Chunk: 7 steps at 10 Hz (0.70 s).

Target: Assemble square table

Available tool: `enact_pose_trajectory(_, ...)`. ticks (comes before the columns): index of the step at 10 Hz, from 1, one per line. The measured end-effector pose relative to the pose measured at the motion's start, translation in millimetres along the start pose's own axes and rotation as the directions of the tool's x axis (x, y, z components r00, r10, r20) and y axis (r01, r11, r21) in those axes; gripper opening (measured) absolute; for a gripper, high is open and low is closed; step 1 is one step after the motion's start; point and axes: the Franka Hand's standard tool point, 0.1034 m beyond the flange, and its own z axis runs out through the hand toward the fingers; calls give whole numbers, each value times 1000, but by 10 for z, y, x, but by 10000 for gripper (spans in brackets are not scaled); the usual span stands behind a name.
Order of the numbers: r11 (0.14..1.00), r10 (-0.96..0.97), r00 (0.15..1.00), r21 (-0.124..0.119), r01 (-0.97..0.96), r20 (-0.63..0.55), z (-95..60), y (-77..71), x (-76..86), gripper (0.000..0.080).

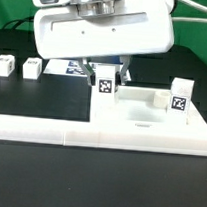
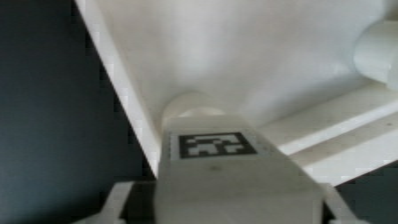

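Nearest the exterior camera, the rail (image 1: pixel 49 134) is lying across the black table (image 1: pixel 86 185), running from that view's 9 o'clock to its 3 o'clock. Just beyond it, toward 12, the slab (image 1: pixel 151 113) is resting flat, sitting at about 3 o'clock from the picture's middle. One leg (image 1: pixel 106 86) is standing upright at the slab's 10 o'clock corner, its tag facing the camera; whether it is standing on the slab or just beside it I cannot tell. The gripper (image 1: pixel 105 76) is hanging straight over this leg, with its dark fingers (image 1: pixel 122 71) flanking the leg at 9 and 3 o'clock. They are pinching it. A second leg (image 1: pixel 179 97) is standing by the slab's 4 o'clock corner, tag also facing the camera. A third leg (image 1: pixel 3 65) and a fourth leg (image 1: pixel 32 66) are sitting on the table at 9 o'clock, well apart from the slab. The marker board (image 1: pixel 66 67) is lying flat at 10 o'clock from the first leg. Up close, the wrist view is showing that leg's tag (image 2: pixel 214 143) against the slab's white face.
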Motion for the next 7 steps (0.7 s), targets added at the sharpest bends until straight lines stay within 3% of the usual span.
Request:
enact_pose_trajectory(3,977,212,977,5,-212,1,12,-3,1,290)
enact_pose_trajectory(4,928,372,928,15,-372,-1,20,-3,46,290)
enact_pose_trajectory(6,780,626,780,20,-626,7,31,-18,64,290)
enact_pose_trajectory(7,646,763,646,24,-763,18,45,-46,54,290)
